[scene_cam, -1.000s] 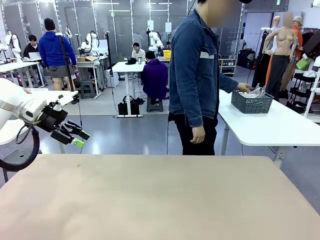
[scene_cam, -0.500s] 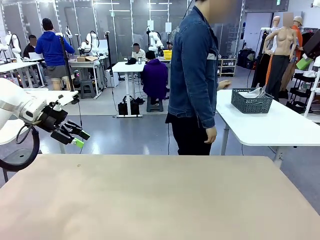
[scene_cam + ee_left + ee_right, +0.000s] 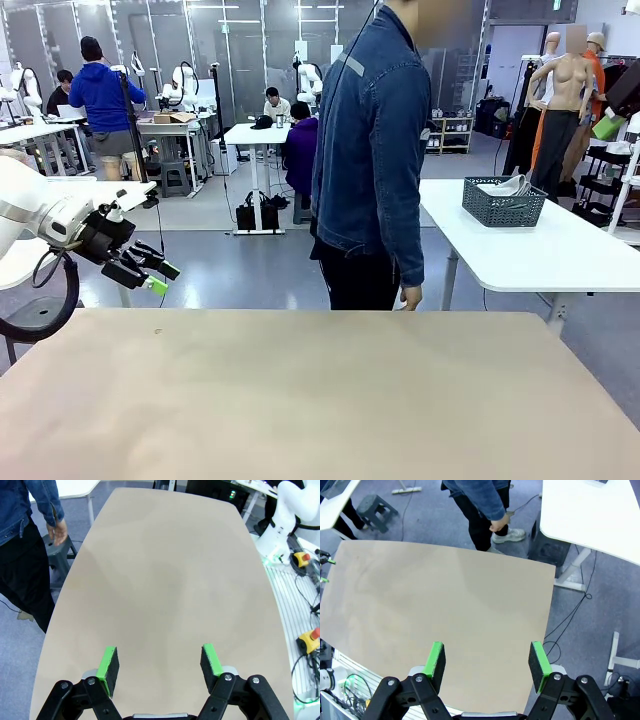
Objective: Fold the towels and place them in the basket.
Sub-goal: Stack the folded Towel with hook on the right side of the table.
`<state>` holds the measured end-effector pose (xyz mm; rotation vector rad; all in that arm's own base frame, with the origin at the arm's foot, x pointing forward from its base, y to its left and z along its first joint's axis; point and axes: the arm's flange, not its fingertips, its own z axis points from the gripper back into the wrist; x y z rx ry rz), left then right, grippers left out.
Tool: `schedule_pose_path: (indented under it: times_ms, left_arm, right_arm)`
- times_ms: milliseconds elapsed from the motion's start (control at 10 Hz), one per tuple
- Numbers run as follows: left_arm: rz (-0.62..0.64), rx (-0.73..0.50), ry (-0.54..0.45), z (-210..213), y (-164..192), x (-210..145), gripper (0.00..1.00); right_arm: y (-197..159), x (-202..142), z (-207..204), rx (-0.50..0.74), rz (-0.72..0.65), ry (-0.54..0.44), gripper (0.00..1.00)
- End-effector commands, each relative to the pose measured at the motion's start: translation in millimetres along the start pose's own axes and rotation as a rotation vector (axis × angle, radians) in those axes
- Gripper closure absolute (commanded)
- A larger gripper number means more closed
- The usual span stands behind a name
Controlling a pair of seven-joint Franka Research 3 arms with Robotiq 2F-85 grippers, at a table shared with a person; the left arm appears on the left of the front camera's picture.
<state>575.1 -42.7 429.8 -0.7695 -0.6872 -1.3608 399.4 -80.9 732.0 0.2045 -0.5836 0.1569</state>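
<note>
Beige table (image 3: 320, 400), white side table (image 3: 560, 250) beyond, dark grey basket (image 3: 503, 203) on it

A glossy grey floor (image 3: 250, 265) runs between white tables (image 3: 540, 250) under bright ceiling light.

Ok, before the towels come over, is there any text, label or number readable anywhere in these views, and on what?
No readable text.
Papers on the far glass wall: too small and blurred to read.
Green sign at the top right of the front view: too small to read.
Basket on the white side table: no label visible.
Beige table: no print or marks that read as text.
Person's jacket: no readable label.
</note>
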Motion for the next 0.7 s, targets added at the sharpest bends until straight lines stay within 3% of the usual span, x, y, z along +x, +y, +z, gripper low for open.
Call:
schedule_pose_path:
  times_ms: [0, 600]
  left_arm:
    - [-0.002, 0.001, 0.000, 0.2, -0.8, 1.2, 0.17]
    - [-0.002, 0.001, 0.000, 0.2, -0.8, 1.2, 0.17]
  right_arm:
    - [1.6, 0.7, 0.7, 0.000, -0.013, 0.000, 0.17]
    - [1.6, 0.7, 0.7, 0.000, -0.013, 0.000, 0.17]
